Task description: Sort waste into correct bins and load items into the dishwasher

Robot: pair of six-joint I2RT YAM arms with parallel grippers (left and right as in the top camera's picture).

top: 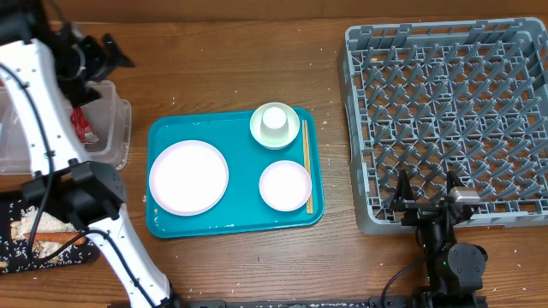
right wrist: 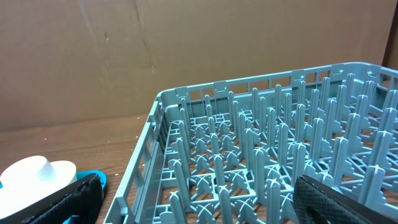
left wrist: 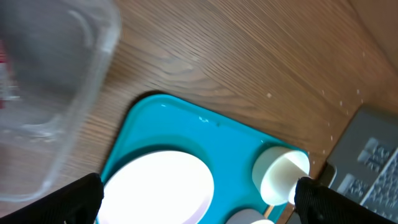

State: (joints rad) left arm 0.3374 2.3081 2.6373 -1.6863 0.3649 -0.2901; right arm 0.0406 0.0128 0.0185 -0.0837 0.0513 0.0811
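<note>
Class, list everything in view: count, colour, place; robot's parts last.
table: one, brown, under everything
teal tray: one, teal, centre
large plate: one, white, tray's left
small plate: one, white, tray's lower right
bowl: one, white, tray's top
cup: one, white, in bowl
chopsticks: pair, pale wood, tray's right
dish rack: one, grey, right
clear tub: one, clear, left
red wrapper: one, red, in tub
black tray: one, black, lower left
food scraps: some, pale, on black tray
left gripper: one, black, open, far left
right gripper: one, black, open, by rack's edge
</note>
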